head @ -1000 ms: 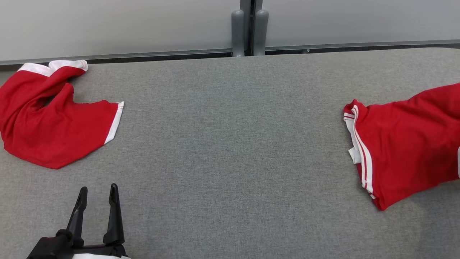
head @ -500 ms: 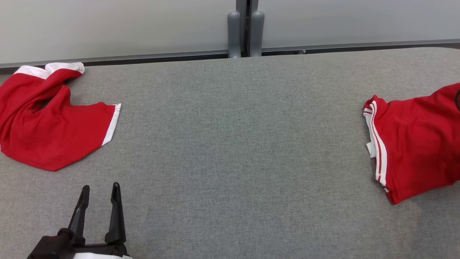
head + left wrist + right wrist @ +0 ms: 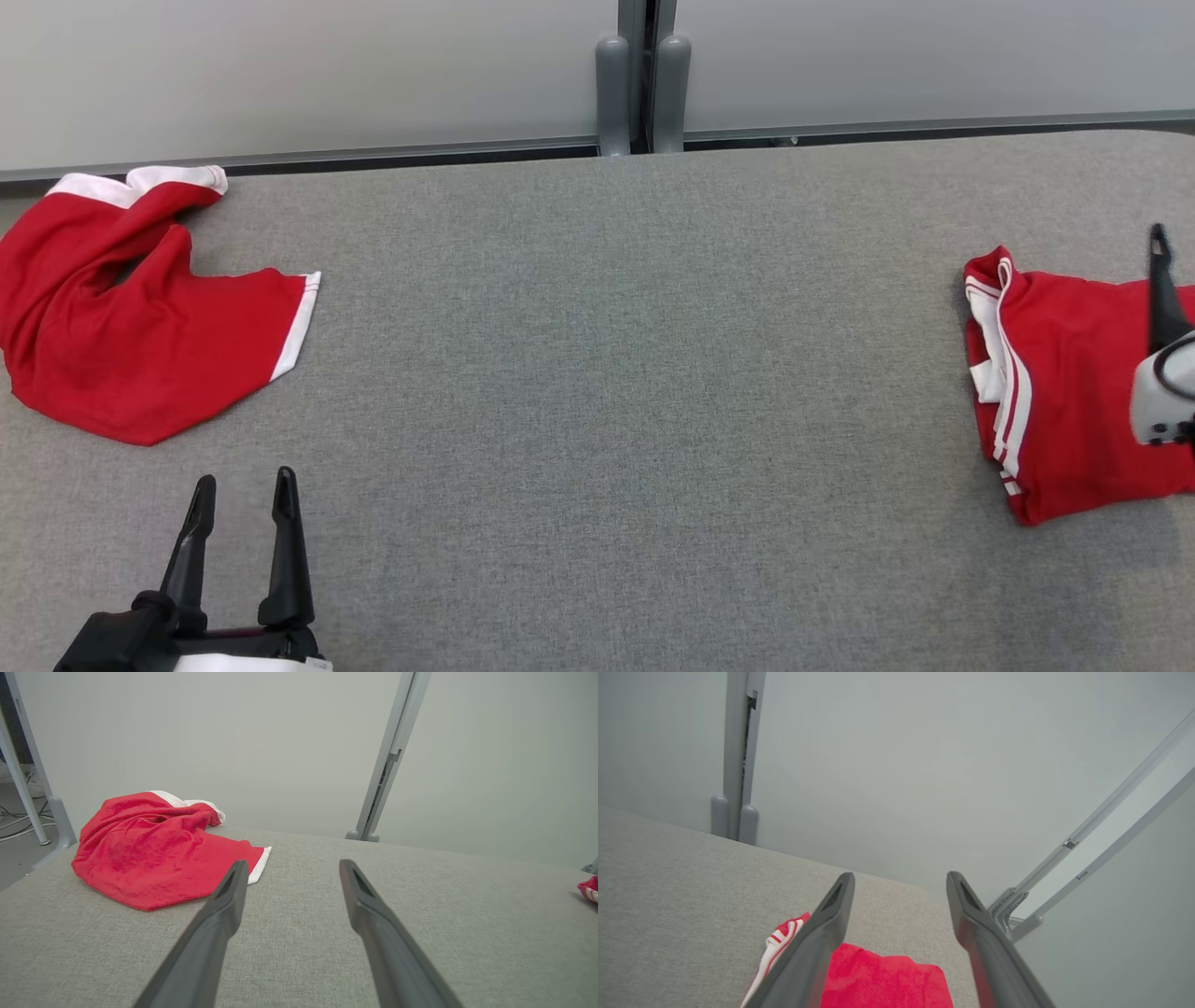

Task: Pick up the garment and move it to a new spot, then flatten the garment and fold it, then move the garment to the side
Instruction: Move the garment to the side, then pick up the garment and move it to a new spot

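A folded red garment with white stripes (image 3: 1064,392) lies flat near the right end of the grey padded table (image 3: 597,373). One dark finger (image 3: 1162,289) of my right gripper and its pale wrist hang over the garment at the frame's right edge. In the right wrist view my right gripper (image 3: 900,879) is open and empty, with the folded garment (image 3: 882,980) below its fingers. My left gripper (image 3: 243,483) is open at the lower left, holding nothing. In the left wrist view the left gripper (image 3: 293,865) points past a crumpled red garment (image 3: 149,849).
A second red garment with white trim (image 3: 121,317) lies crumpled at the table's far left. Two grey posts (image 3: 635,84) stand behind the table's back edge against a pale wall. A slanted metal frame (image 3: 1087,835) rises beyond the table's right end.
The folded garment has slid to the right along the table. My right gripper's finger and wrist have come into the head view above it. The left gripper has barely moved.
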You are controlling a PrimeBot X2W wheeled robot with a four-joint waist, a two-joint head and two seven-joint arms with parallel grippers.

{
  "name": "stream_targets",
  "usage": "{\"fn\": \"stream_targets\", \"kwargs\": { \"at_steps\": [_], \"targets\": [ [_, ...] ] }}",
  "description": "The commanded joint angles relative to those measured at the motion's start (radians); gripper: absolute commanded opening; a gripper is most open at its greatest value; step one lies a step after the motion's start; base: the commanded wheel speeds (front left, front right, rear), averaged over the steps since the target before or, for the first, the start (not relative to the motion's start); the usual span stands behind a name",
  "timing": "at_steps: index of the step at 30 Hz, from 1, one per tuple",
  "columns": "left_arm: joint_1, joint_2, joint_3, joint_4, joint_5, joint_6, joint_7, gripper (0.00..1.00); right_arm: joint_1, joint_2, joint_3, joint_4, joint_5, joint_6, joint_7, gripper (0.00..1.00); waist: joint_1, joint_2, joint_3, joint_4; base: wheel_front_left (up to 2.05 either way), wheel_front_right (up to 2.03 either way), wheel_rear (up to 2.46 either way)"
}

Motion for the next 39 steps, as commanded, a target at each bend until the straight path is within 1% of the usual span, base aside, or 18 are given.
{"fn": "stream_targets", "kwargs": {
  "at_steps": [1, 4, 7, 9, 11, 16, 17, 22, 25, 29, 39],
  "targets": [
    [-0.004, 0.004, 0.007, -0.007, -0.002, 0.006, -0.002, 1.0, 0.03, 0.008, 0.018, -0.029, 0.023, 0.0, -0.036, 1.0, 0.0, -0.0001, -0.009, -0.001, 0.0, 0.0, 0.0],
    [0.005, 0.004, 0.014, -0.013, -0.002, 0.009, -0.002, 1.0, 0.085, 0.049, 0.065, -0.096, 0.089, 0.0, -0.142, 1.0, 0.0, -0.0001, -0.031, -0.003, 0.0, 0.0, 0.0],
    [0.013, 0.004, 0.021, -0.015, 0.0, 0.012, -0.002, 1.0, 0.155, 0.082, 0.094, -0.13, 0.148, 0.0, -0.251, 1.0, 0.0, -0.0001, -0.062, 0.0, 0.0, 0.0, 0.0],
    [0.013, 0.004, 0.027, -0.015, 0.001, 0.016, -0.002, 1.0, 0.199, 0.098, 0.097, -0.146, 0.162, 0.0, -0.294, 1.0, 0.0, -0.0001, -0.081, 0.002, 0.0, 0.0, 0.0],
    [0.011, 0.004, 0.029, -0.014, 0.002, 0.018, -0.002, 1.0, 0.245, 0.122, 0.099, -0.163, 0.183, 0.0, -0.316, 1.0, 0.0, -0.0001, -0.099, 0.006, 0.0, 0.0, 0.0],
    [0.015, 0.004, 0.035, -0.002, -0.005, 0.024, -0.002, 1.0, 0.35, 0.156, 0.12, -0.214, 0.24, 0.0, -0.326, 1.0, 0.0, -0.0001, -0.138, 0.014, 0.0, 0.0, 0.0],
    [0.015, 0.004, 0.035, -0.002, -0.005, 0.024, -0.002, 1.0, 0.35, 0.156, 0.12, -0.214, 0.24, 0.0, -0.326, 1.0, 0.0, -0.0001, -0.138, 0.014, 0.0, 0.0, 0.0],
    [0.035, 0.004, 0.038, 0.025, -0.002, 0.026, -0.002, 1.0, 0.449, 0.163, 0.127, -0.218, 0.258, 0.0, -0.326, 1.0, 0.0, -0.0001, -0.175, 0.018, 0.0, 0.0, 0.0],
    [0.042, 0.004, 0.04, 0.041, 0.004, 0.02, -0.002, 1.0, 0.492, 0.164, 0.122, -0.209, 0.289, 0.0, -0.326, 1.0, 0.0, -0.0001, -0.19, 0.023, 0.0, 0.0, 0.0],
    [0.041, 0.004, 0.043, 0.054, 0.012, 0.017, -0.002, 1.0, 0.518, 0.165, 0.118, -0.189, 0.321, 0.0, -0.327, 1.0, 0.0, -0.0001, -0.198, 0.025, 0.0, 0.0, 0.0],
    [0.037, 0.004, 0.045, 0.063, 0.013, 0.016, -0.002, 1.0, 0.524, 0.165, 0.149, -0.168, 0.328, 0.0, -0.327, 1.0, 0.0, -0.0001, -0.2, 0.023, 0.0, 0.0, 0.0]
  ]
}}
